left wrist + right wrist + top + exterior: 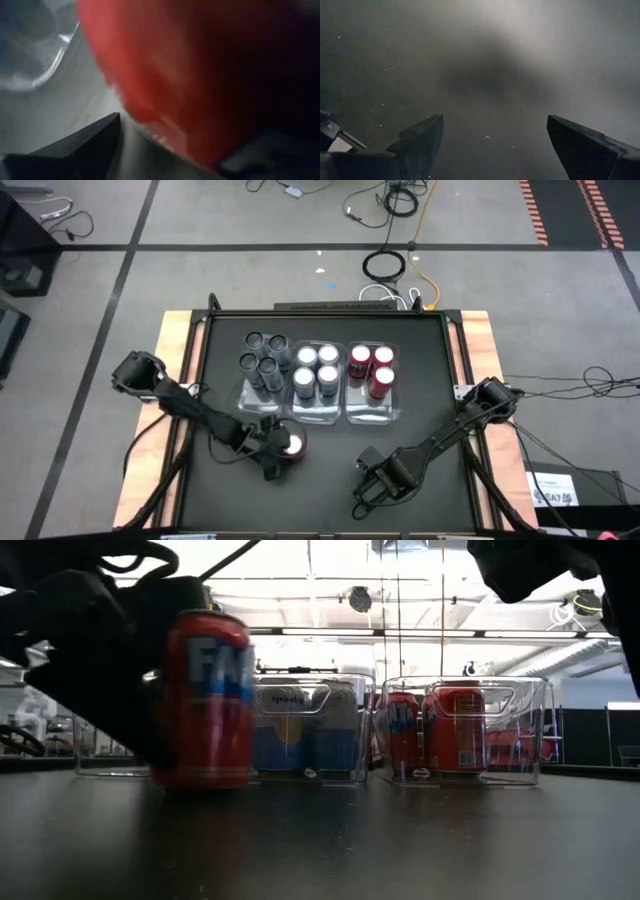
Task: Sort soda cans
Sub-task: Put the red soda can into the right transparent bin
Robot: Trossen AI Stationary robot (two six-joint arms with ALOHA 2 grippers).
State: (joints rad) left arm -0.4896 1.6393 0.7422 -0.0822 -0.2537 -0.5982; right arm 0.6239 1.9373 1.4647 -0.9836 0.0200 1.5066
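**Left arm at a lone red can, two of three bins filled**

From above: the left gripper [280,448] sits around a red can [292,445] on the black table [330,490], at about seven o'clock from the bins. Dark grey cans [262,360] fill the left clear bin [243,395], blue-silver cans [316,370] the middle; red cans [372,370] partly fill the right. The right gripper [362,498] waits at five o'clock, fingers wide, holding nothing.

At table level: the red can [205,700] stands upright, dark arm behind it.

Left wrist: the can [200,75] fills the spread fingers [85,145]; contact I cannot tell.

Right wrist: fingers [420,145] apart over bare table.
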